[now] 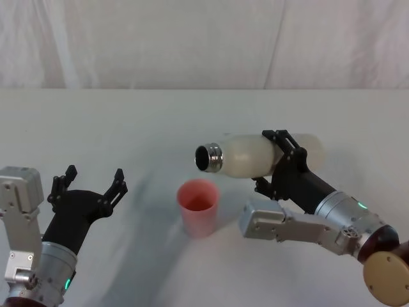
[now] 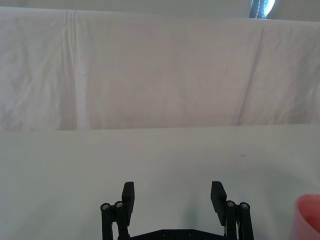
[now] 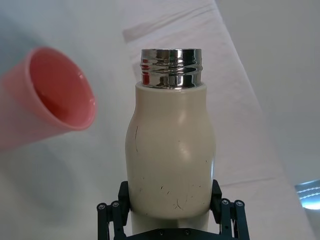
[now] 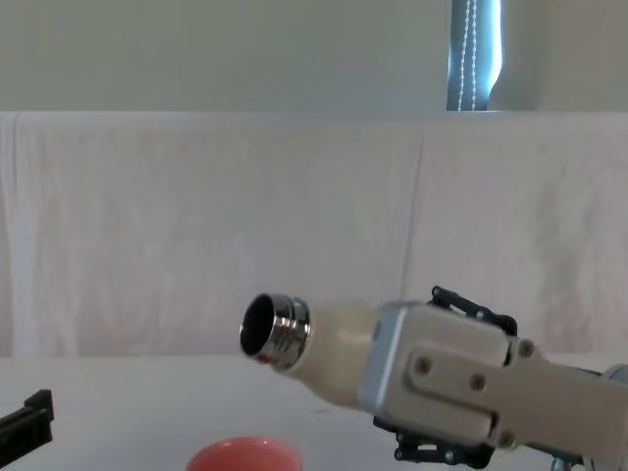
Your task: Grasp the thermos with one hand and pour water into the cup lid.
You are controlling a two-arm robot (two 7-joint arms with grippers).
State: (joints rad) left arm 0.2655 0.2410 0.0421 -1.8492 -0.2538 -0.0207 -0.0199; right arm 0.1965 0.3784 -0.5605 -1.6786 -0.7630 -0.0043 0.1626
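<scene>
My right gripper point(image 1: 273, 161) is shut on the thermos point(image 1: 249, 155), a cream-white bottle tipped nearly level above the table. Its open chrome neck point(image 1: 208, 158) points toward the left, a little above and behind the cup lid point(image 1: 198, 206). The cup lid is a salmon-pink cup standing upright with its mouth up. In the right wrist view the thermos point(image 3: 170, 150) sits between the fingers point(image 3: 122, 192), and the cup lid point(image 3: 50, 95) lies off to one side of the neck. My left gripper point(image 1: 89, 182) hovers open at the left, holding nothing, well clear of the cup lid point(image 2: 309, 215).
The table point(image 1: 128, 121) has a smooth white top, and a white draped backdrop point(image 4: 196, 216) rises behind its far edge. Bare tabletop lies all around the cup lid point(image 4: 243, 456).
</scene>
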